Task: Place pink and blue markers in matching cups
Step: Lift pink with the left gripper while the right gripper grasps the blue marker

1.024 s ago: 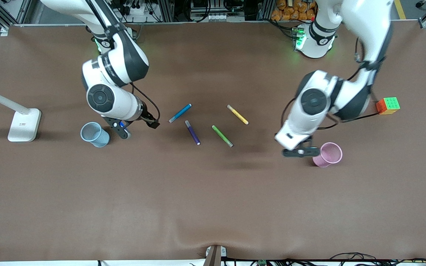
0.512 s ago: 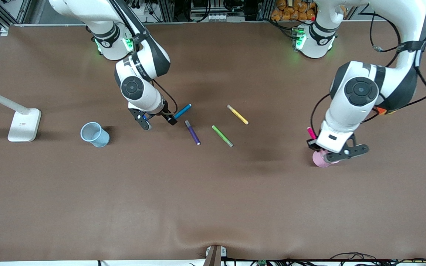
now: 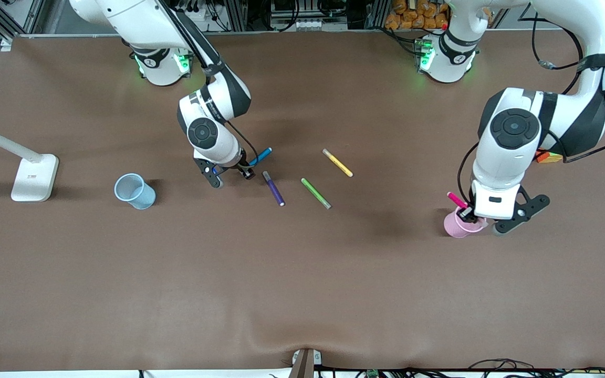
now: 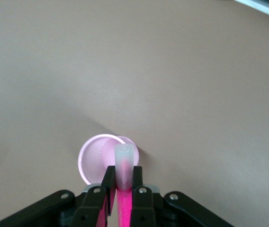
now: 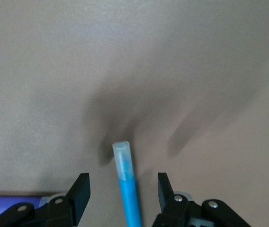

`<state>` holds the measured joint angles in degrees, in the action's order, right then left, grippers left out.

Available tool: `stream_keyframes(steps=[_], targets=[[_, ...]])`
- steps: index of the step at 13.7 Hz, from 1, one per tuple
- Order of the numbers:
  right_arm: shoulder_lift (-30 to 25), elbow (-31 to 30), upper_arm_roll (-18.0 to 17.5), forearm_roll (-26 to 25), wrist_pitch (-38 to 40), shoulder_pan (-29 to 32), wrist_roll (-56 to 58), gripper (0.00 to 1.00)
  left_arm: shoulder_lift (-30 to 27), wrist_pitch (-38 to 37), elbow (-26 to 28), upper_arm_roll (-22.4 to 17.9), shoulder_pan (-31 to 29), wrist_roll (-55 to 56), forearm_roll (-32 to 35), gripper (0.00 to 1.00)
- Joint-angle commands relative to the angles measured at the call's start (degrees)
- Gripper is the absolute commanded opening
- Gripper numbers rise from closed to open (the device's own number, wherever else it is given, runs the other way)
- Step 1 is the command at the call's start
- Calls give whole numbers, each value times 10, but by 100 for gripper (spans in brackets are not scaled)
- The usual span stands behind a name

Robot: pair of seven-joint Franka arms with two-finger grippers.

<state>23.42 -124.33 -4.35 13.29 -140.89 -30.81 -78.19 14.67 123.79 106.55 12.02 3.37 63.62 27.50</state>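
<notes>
Pink marker sits clamped in my left tool at the right of the front frame, tilted, its pale end over the mouth of the pink cup. I judge this the drop step: lower a touch, then let go. That cup looks empty in the left wrist view. My right tool, upper middle of the front frame, straddles the blue marker lying on the surface, its fingers wide apart and not yet touching; next it must close. Blue cup, at middle left, looks empty.
</notes>
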Motion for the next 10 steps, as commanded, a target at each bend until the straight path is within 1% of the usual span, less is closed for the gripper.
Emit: stream_keyframes(steps=[1, 3, 4, 5, 7, 8, 10], targets=[[14, 3, 7, 6, -17, -22, -9, 62, -7, -31, 4, 5, 1, 91, 67, 0], [17, 3, 7, 3, -18, -20, -9, 56, -6, -53, 3, 5, 5, 119, 88, 0], [19, 3, 7, 3, -20, -21, -9, 50, -6, -64, 0, 4, 7, 143, 98, 0], [21, 3, 7, 3, -22, -22, -8, 40, -6, -67, 0, 5, 7, 168, 123, 0], [21, 3, 8, 3, -20, -22, -7, 8, 2, -79, 2, 8, 8, 214, 164, 0], [18, 3, 8, 3, -15, -18, -6, 0, 4, -86, 2, 10, 9, 231, 182, 0], [15, 3, 8, 2, -11, -17, -4, 0, 16, -97, 2, 9, 19, 264, 205, 0]])
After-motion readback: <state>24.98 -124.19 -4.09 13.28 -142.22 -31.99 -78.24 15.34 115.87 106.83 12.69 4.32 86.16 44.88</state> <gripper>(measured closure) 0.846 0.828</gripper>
